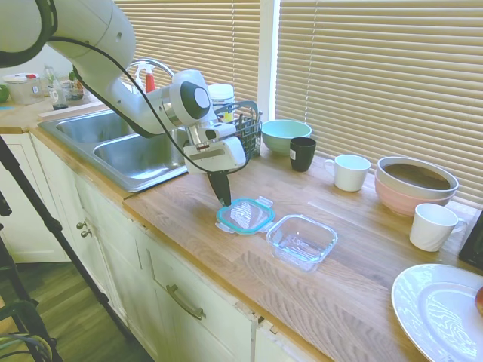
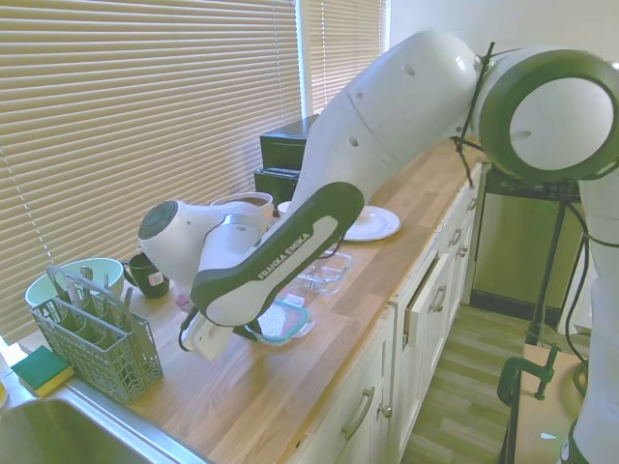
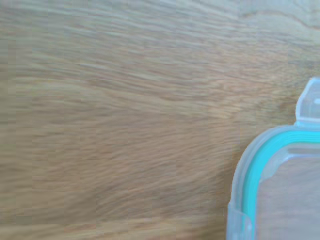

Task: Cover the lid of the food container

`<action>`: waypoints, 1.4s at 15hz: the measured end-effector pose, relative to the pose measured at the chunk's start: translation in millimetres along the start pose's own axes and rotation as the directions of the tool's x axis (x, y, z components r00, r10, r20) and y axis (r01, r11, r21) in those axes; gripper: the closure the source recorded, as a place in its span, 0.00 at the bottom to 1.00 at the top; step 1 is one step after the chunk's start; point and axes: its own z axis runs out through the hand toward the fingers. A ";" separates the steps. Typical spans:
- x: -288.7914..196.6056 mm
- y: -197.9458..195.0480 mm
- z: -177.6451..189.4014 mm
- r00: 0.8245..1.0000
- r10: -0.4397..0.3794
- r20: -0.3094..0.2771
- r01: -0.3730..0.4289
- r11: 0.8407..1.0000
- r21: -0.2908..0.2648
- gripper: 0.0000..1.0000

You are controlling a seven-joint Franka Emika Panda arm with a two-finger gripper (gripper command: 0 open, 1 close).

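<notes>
With the pincer [image 1: 223, 199] pointing down at the edge of the lid [image 1: 245, 214], which lies flat on the worktop [image 1: 226, 249] just beside the empty food container [image 1: 302, 240], you cannot tell its opening, so a poorly centred grip may push the lid away.

The arm [image 1: 90, 45] is glossy white, built of thick rounded segments, with dark grey bands at the joints. In the second exterior view a dark grey strip along the forearm [image 2: 280, 256] carries white lettering reading FRANKA EMIKA, and a large round white cap ringed in dark grey fills the upper right of the frame. A smaller round cap with a grey centre sits at the wrist joint [image 1: 195, 99]. A thin black cable [image 1: 155, 113] runs along the arm's outside. Below the wrist is a white boxy hand, ending in the gripper [image 1: 224, 197] with its narrow black fingers.
</notes>
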 end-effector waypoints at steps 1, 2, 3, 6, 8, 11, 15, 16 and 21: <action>1.4 6.4 -12.3 1.000 0.006 0.003 -0.006 1.000 0.019 1.00; 2.6 12.7 -24.2 1.000 0.010 0.005 -0.010 0.999 0.038 1.00; 3.7 18.6 -35.7 1.000 0.014 0.006 -0.014 0.998 0.056 1.00; 1.8 32.5 -64.5 1.000 0.020 0.021 -0.022 0.994 0.107 1.00; 5.7 44.1 -80.1 0.999 0.027 0.032 -0.031 0.990 0.138 1.00; 22.1 67.4 -98.1 0.998 0.041 0.057 -0.050 0.982 0.183 1.00; 37.1 97.9 -105.2 0.995 0.049 0.087 -0.067 0.974 0.215 1.00; 40.0 102.9 -104.6 0.995 0.049 0.092 -0.068 0.973 0.219 1.00; 65.2 132.4 -103.3 0.991 0.053 0.119 -0.082 0.965 0.249 1.00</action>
